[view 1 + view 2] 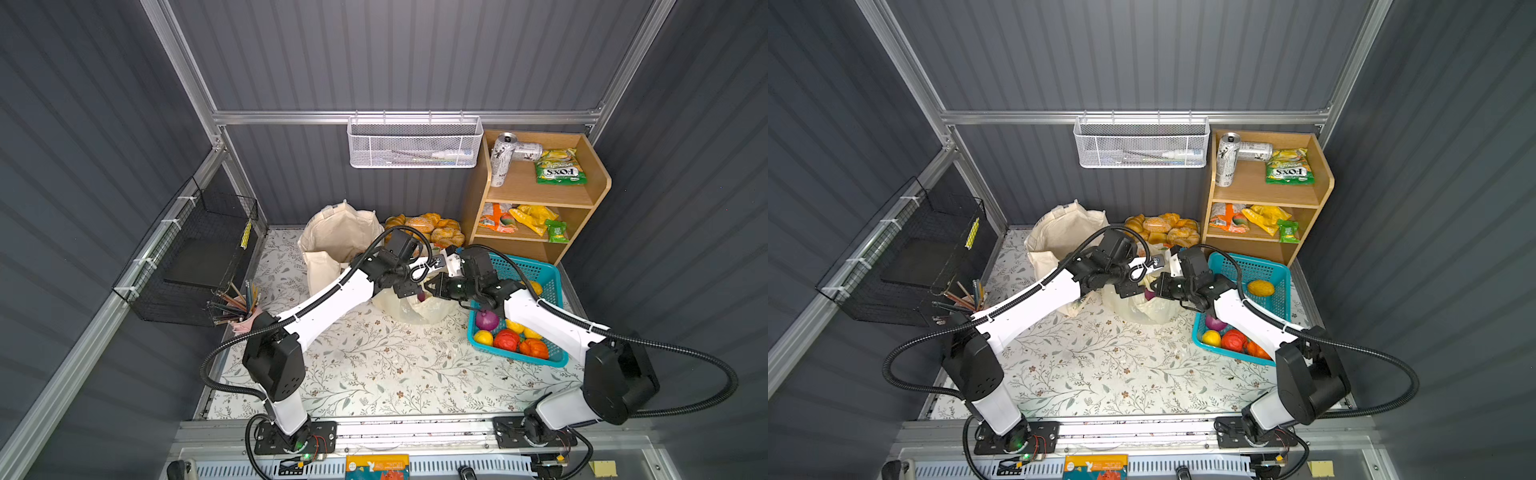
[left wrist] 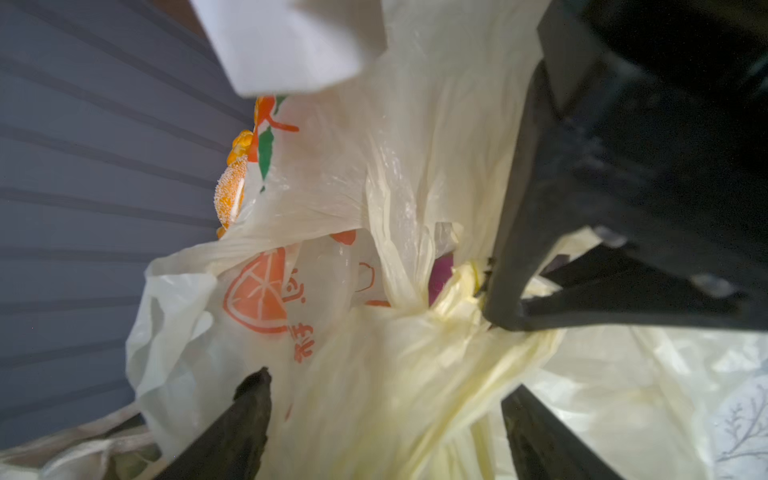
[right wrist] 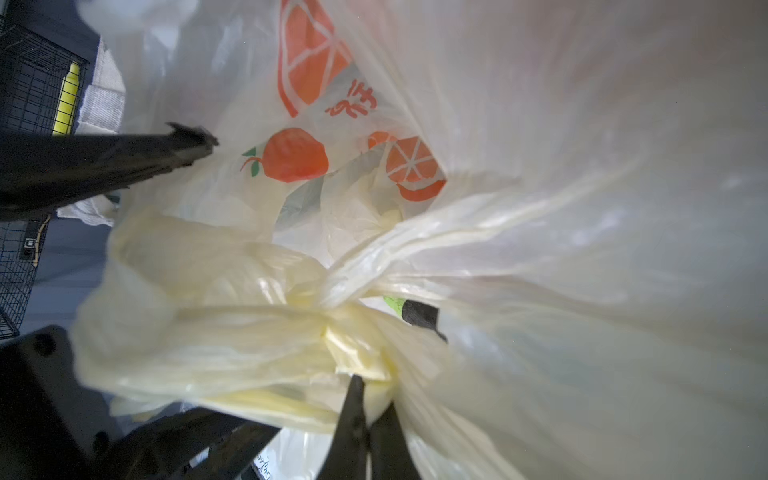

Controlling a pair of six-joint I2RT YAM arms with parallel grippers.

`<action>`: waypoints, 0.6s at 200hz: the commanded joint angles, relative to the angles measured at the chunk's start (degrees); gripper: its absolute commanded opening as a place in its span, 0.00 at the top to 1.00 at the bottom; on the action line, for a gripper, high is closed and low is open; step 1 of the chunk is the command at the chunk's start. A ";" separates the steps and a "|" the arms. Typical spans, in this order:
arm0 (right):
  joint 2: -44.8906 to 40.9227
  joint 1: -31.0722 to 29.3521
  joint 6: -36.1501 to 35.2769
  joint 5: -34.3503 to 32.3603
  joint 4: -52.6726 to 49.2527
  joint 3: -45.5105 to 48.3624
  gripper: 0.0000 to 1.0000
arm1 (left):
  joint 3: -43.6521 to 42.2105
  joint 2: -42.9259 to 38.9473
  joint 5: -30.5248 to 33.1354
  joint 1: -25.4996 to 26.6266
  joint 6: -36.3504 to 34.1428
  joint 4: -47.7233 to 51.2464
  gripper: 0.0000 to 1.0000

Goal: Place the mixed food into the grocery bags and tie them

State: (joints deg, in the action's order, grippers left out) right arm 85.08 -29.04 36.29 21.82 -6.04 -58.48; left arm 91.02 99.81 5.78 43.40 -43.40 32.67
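Right gripper (image 3: 365, 392) is pinching the twisted handle (image 3: 266, 332) of the plastic bag (image 1: 424, 309); left gripper (image 2: 386, 386) is hovering spread around it. Sitting mid-table beside the basket (image 1: 536, 270), this light, slippery film is probably gripping best where bunched.

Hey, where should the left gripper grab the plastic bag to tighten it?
Likely the bunched handle beside the twist, from the side opposite the right gripper, shut on the bag there. It is gathered thin enough for the jaws.

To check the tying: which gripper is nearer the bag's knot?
Right. The right gripper grips the plastic bag at the knot; the left gripper is open, short of it.
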 commanded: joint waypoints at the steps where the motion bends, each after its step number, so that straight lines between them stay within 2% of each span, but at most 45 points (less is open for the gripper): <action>1: -1.31 0.19 -0.96 0.62 -1.22 0.12 1.00 | 3.47 0.82 -2.53 -1.06 -0.13 2.94 0.27; 9: -1.37 0.13 -0.91 0.48 -1.19 0.20 1.00 | 4.07 0.84 -4.07 -1.55 0.39 3.44 0.32; 24: -1.40 0.16 -0.95 0.50 -1.18 0.32 1.00 | 5.46 0.98 -7.06 -2.38 1.01 5.03 0.50; 35: -1.32 0.20 -0.87 0.32 -1.10 0.38 1.00 | 6.44 1.00 -9.10 -2.91 1.08 6.63 0.56; 45: -1.23 0.13 -0.79 0.28 -0.92 0.47 1.00 | 7.71 1.38 -11.00 -3.42 1.35 8.56 0.66; 64: -0.97 0.21 -0.60 0.35 -0.81 0.38 1.00 | 8.63 1.81 -11.89 -3.76 1.05 10.72 0.88; 78: -0.88 0.15 -0.52 0.40 -0.70 0.32 1.00 | 8.50 1.70 -12.68 -3.93 1.31 10.93 1.00; 120: -1.71 0.10 0.39 1.13 -0.38 0.86 1.00 | 7.56 0.92 -18.06 -5.58 5.00 8.58 1.00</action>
State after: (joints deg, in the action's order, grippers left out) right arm 84.97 -29.04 36.01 21.85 -6.02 -58.46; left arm 98.21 100.44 -7.46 38.68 -40.34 41.04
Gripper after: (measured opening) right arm 0.041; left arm 0.047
